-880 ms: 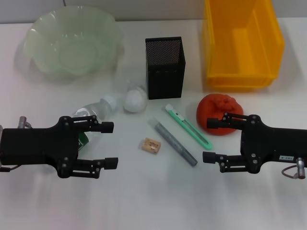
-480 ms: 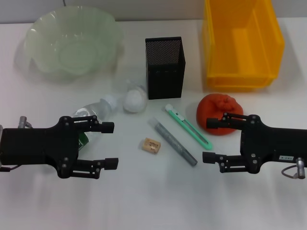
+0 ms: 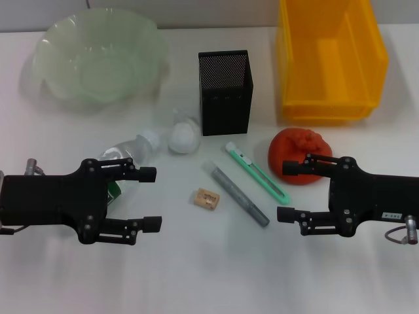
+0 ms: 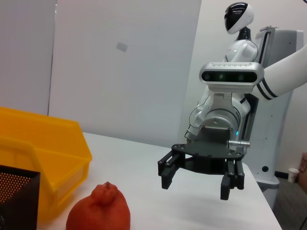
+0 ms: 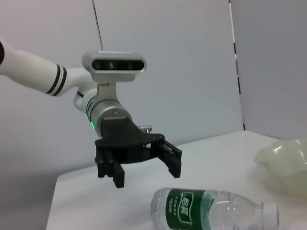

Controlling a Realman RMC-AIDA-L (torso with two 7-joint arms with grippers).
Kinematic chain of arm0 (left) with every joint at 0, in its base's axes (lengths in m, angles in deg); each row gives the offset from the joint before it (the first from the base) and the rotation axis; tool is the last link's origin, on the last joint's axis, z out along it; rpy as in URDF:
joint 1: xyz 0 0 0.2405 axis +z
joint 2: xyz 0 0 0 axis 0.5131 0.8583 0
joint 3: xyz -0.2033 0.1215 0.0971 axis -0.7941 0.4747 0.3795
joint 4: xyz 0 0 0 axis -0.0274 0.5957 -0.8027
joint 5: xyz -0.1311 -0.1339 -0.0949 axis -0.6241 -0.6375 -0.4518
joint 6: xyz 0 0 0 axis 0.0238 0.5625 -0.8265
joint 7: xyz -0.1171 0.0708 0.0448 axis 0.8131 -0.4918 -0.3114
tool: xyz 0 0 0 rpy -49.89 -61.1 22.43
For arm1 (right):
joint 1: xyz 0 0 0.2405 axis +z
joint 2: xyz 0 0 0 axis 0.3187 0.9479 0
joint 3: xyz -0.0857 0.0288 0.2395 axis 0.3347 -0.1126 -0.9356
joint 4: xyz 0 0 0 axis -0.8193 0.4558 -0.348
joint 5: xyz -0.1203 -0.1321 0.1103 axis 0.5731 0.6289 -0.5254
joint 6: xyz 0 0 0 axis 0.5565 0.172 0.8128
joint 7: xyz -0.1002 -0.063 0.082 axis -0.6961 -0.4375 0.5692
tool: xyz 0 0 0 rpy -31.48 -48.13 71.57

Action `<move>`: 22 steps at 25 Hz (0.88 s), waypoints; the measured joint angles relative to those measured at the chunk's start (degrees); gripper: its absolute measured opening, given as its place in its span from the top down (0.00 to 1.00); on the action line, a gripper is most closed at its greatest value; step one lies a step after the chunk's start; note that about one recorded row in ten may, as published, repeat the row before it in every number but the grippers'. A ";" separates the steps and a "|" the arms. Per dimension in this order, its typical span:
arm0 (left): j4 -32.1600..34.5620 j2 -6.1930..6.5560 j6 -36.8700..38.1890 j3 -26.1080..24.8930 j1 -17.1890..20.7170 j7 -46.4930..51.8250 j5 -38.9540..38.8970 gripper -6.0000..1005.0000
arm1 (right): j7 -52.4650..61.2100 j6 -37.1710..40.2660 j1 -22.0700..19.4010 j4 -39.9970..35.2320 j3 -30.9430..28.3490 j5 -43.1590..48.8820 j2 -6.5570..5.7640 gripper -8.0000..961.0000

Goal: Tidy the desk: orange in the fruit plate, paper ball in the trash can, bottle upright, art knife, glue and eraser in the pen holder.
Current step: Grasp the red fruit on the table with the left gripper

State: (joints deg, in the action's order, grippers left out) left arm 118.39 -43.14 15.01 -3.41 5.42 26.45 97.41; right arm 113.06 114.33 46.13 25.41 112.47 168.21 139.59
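While our left gripper [image 3: 149, 198] hangs wide open and empty at lower left over the lying bottle [image 3: 131, 152], we see eraser [image 3: 207, 197], glue [image 3: 240, 195] and knife [image 3: 258, 172] mid-frame; our right gripper [image 3: 285, 191], equally agape, holds nothing beside the orange [image 3: 292, 150]

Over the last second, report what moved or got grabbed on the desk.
Nothing visibly changed. The left gripper and right gripper hang open over the desk, holding nothing. The bottle lies on its side, and the orange, paper ball, art knife, glue and eraser lie where they were.
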 joint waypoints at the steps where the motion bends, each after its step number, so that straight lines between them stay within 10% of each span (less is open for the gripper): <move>1: 0.00 -0.04 0.00 0.00 -0.09 0.00 0.00 0.19 | 0.84 0.56 -0.14 -0.28 -0.33 -0.45 -0.07 0.15; 11: -0.01 -0.97 0.42 -0.44 -0.80 0.00 -0.42 0.19 | 2.79 3.03 -0.82 -0.62 -0.86 -1.53 -1.49 0.15; 22: 0.08 -6.61 -3.13 -2.37 -8.60 0.28 -0.50 0.19 | 0.07 3.12 -5.44 -1.03 -0.73 -1.27 -1.90 0.15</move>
State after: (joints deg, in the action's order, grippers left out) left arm 118.48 -49.76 11.88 -5.78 -3.18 26.73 96.91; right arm 113.13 117.45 40.69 24.38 111.74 166.94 137.70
